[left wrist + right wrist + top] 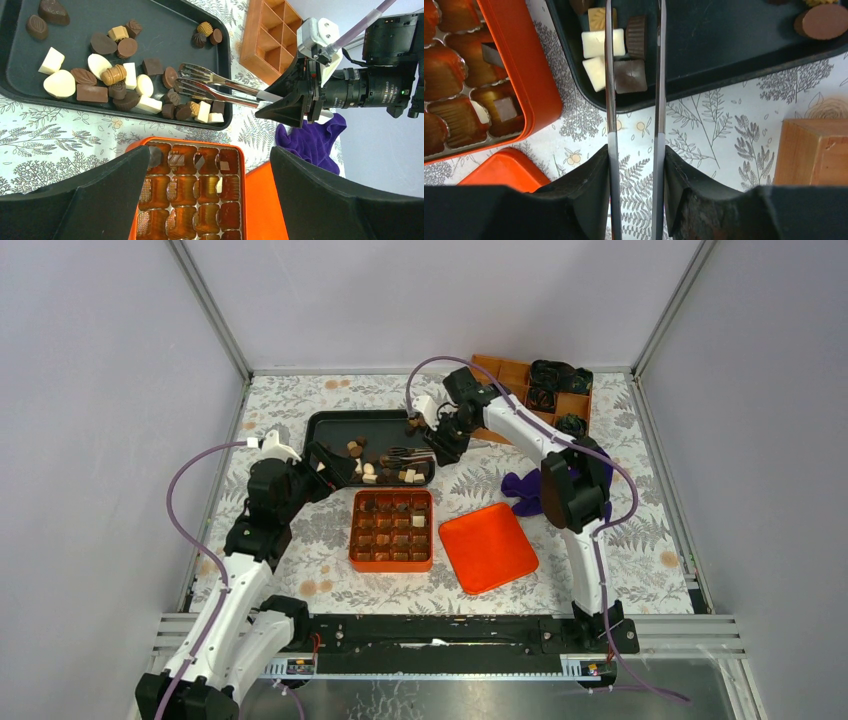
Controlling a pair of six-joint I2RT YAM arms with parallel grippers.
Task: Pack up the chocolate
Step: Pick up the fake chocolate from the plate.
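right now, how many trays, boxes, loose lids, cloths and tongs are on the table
trays: 1, the black tray
boxes: 2, the orange box and the wooden box
loose lids: 1, the orange lid
cloths: 1, the purple cloth
tongs: 1
total: 6

The tongs (610, 100) run off the top of the right wrist view, tips unseen, the orange box (521, 70) is cut by that view's left edge and, in the left wrist view, by the bottom edge and the fingers (85, 205) of the left gripper (210, 160), while from above the chocolates (368, 478) are too small to tell apart.
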